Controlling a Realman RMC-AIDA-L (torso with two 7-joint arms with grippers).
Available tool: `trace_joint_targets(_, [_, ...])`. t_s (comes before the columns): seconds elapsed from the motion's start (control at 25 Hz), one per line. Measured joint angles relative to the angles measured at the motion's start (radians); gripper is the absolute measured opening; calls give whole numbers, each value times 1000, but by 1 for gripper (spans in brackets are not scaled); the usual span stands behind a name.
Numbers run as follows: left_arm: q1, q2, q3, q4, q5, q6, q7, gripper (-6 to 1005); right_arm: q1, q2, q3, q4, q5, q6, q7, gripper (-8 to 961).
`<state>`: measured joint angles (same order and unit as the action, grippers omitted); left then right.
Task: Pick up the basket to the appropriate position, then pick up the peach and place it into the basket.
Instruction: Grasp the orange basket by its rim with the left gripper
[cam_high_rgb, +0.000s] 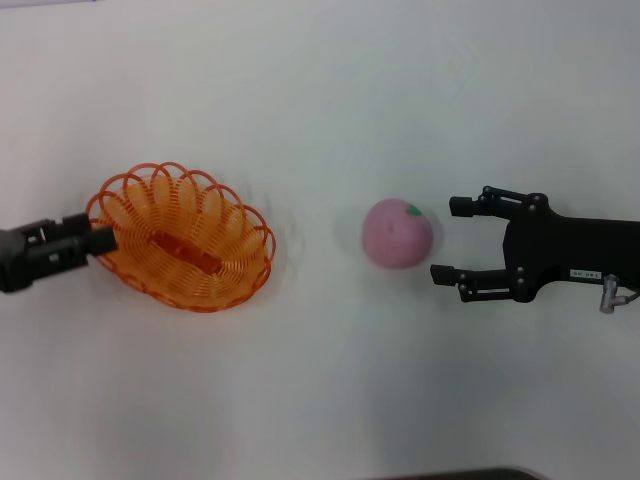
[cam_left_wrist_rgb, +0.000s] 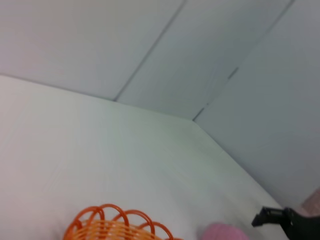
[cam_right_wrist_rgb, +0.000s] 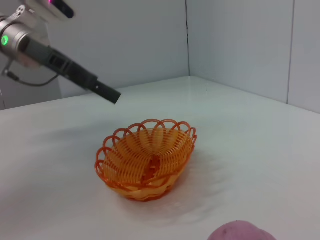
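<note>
The orange wire basket (cam_high_rgb: 228, 222) rests on the white table, left of centre. My left gripper (cam_high_rgb: 108, 240) is at its left rim with its fingers apart; the right wrist view shows the left gripper (cam_right_wrist_rgb: 111, 95) hanging above the basket (cam_right_wrist_rgb: 167, 145) without touching it. To the basket's right lies the pink peach (cam_high_rgb: 397, 232), green spot up. My right gripper (cam_high_rgb: 448, 240) stands open just right of the peach, one finger on each side of its far edge, not touching. The left wrist view catches the basket rim (cam_left_wrist_rgb: 107, 207), the peach (cam_left_wrist_rgb: 222, 232) and one of the right gripper's fingers (cam_left_wrist_rgb: 272, 217).
The white table (cam_high_rgb: 320, 90) stretches around both objects. Pale wall panels (cam_right_wrist_rgb: 240, 45) close it off at the back, and a dark edge (cam_high_rgb: 470, 474) shows at the table's front.
</note>
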<state>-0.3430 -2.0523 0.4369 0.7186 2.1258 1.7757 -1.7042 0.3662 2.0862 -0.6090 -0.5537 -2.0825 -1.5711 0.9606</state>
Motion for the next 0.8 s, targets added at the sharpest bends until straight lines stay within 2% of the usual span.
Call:
trace_joint_targets(0.16, [-35,25,7,12,2,-38,-179,734,1,0,0,0,-2,1,2,929])
trace_joint_targets(0.4, [-67,31,54,111,25,-105,-333,734,6,0,0,0,-3,0,1,928])
trace_joint_targets(0.56, [-99,21,85,187,111,-160,-415,734,7,0,0,0,-3,-1,0,928])
trace_joint_targets(0.72, [-131,5,101,229,164,-202,-424,734,13,0,0,0,-4,-3,0,929])
trace_joint_targets(0.8, [-146,-3,148,262,197,-229,-420,734,15,0,0,0,-5,-4,0,929])
